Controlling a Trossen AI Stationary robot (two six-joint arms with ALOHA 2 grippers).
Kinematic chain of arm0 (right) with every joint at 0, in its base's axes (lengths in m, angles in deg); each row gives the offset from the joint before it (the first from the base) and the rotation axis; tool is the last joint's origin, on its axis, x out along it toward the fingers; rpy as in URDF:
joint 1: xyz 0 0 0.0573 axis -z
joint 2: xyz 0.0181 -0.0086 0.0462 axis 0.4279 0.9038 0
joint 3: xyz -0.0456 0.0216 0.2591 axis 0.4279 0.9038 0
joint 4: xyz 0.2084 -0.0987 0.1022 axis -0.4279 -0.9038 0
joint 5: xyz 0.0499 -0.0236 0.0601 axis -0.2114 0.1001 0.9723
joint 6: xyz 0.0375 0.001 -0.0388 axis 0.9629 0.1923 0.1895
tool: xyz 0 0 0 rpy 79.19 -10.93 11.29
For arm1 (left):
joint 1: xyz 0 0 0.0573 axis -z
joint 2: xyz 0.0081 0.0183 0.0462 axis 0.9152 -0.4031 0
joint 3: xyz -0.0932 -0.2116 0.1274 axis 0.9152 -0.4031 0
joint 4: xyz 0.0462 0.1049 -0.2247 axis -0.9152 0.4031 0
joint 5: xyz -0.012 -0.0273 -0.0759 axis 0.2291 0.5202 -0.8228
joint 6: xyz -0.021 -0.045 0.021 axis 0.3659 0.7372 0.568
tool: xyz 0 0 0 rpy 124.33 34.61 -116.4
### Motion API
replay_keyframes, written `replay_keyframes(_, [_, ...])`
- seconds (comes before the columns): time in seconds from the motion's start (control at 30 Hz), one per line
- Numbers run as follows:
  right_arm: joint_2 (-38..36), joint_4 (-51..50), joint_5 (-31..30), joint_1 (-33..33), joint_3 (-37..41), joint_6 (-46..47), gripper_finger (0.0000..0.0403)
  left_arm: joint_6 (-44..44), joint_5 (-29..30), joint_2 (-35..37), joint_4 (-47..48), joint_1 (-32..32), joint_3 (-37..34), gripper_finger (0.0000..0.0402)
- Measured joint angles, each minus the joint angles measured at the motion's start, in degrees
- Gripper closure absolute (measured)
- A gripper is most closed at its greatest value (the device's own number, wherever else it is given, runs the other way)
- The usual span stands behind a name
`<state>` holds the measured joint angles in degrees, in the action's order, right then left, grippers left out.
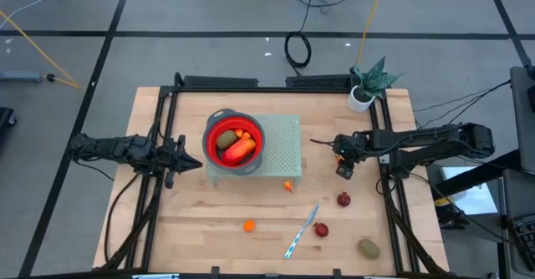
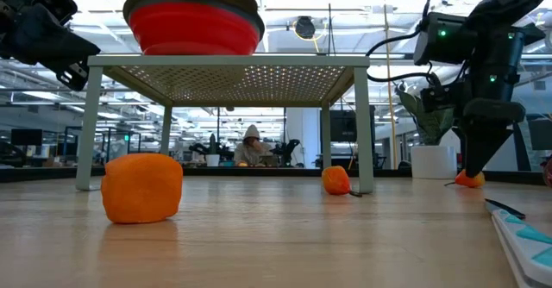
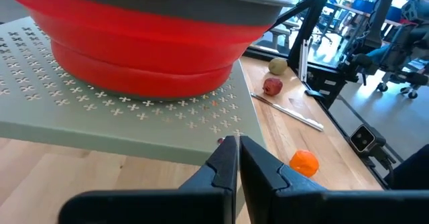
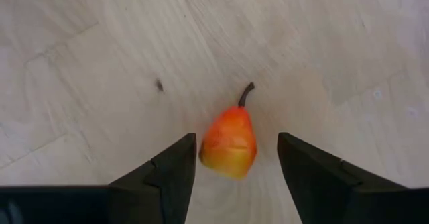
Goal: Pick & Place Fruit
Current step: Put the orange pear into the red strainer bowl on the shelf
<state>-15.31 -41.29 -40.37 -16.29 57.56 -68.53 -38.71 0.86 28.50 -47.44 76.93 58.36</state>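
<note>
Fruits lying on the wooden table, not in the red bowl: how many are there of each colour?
Orange fruits: 3
Red fruits: 2
Olive-brown fruit: 1
Total: 6

Overhead, table-level and two close wrist views, all sharing the table (image 1: 209, 229)

Bowl (image 1: 233, 144) hides lower fruit (count unclear); knife (image 2: 526, 230) cut off in low view.
</note>
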Motion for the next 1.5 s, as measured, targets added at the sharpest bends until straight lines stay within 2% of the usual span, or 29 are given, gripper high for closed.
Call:
replay_keyframes(0.23, [0.0,3.6,0.0,0.0,2.8,0.5,0.021,-0.2,0.0,0.0,0.0,0.0,0.0,0.04])
replay_keyframes(0.37, [0.0,5.8,-0.3,0.0,3.3,2.4,0.0221,-0.1,0.0,0.0,0.0,0.0,0.0,0.0391])
replay_keyframes(0.77, [0.0,6.0,0.1,0.0,3.3,3.5,0.0291,0.0,0.0,0.0,0.0,0.0,0.0,0.0398])
replay_keyframes(0.9, [0.0,7.2,0.3,0.0,3.3,8.2,0.0302,0.0,0.0,0.0,0.0,0.0,0.0,0.0387])
replay_keyframes(1.23, [-3.3,15.6,11.1,0.0,3.3,18.4,0.0303,-0.1,0.0,0.0,0.4,0.0,0.0,0.04])
replay_keyframes(1.5, [-10.0,25.3,16.9,-0.1,3.3,23.8,0.0302,0.3,0.0,0.0,3.6,0.0,0.0,0.0381])
